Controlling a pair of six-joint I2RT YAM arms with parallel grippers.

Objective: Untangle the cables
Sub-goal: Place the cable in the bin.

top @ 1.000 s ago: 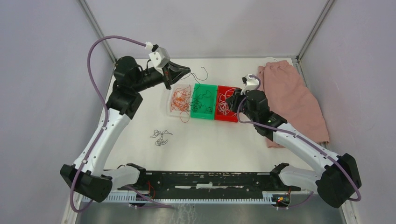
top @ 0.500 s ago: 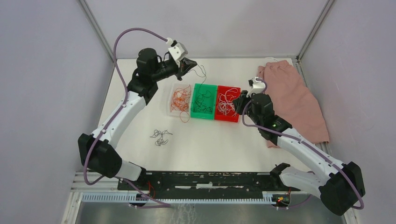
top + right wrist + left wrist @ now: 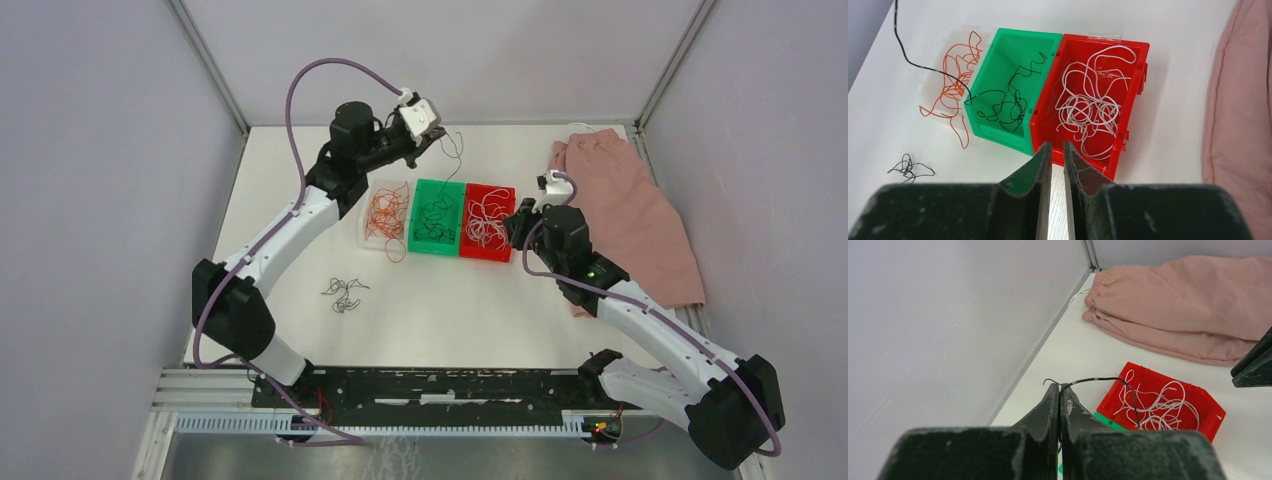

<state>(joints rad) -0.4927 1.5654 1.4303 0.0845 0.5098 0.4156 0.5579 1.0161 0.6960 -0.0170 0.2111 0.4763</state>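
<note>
Clamped tight in left gripper (image 3: pixel 1058 390): black cable (image 3: pixel 1098 380), trailing down toward green bin (image 3: pixel 432 247) at 6 o'clock; right gripper (image 3: pixel 1056 146) at bin's 3 o'clock, barely parted, empty.

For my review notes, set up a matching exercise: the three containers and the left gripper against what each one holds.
Things:
1 red bin
2 green bin
3 clear tray
4 left gripper

Contents:
a orange cables
b single black cable, pinched in shut jaws
c white cables
d black cables

Pairs: 1-c; 2-d; 3-a; 4-b
</note>
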